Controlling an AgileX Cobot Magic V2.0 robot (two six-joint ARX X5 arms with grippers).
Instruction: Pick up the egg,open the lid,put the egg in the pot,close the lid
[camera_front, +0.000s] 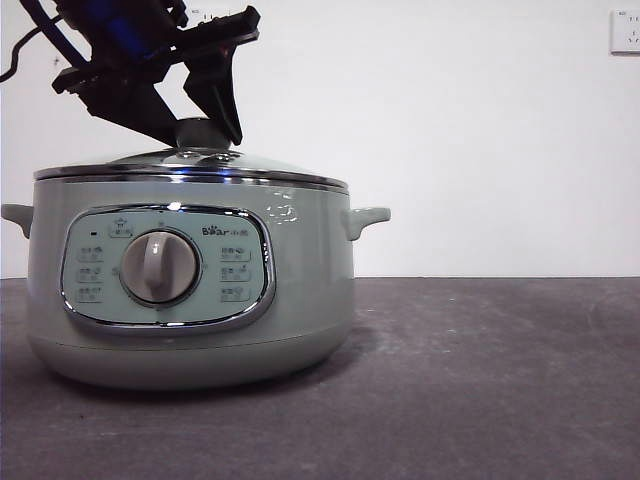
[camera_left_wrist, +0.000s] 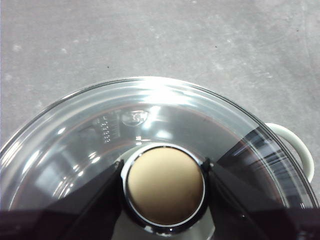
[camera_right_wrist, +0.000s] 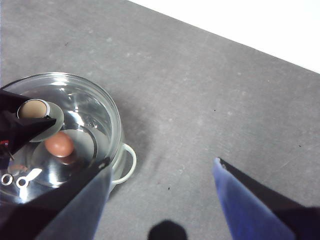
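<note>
Egg (camera_right_wrist: 59, 144) sits inside the pot (camera_front: 190, 300) under the seated lid (camera_left_wrist: 150, 130), whose knob (camera_left_wrist: 165, 185) my left gripper (camera_left_wrist: 164, 187) clamps while my right gripper (camera_right_wrist: 160, 200) hangs wide off to the side; jerking away could drag the lid askew.

Lid (camera_front: 190, 165) seated on pot (camera_front: 190, 300); egg (camera_right_wrist: 59, 144) inside.
</note>
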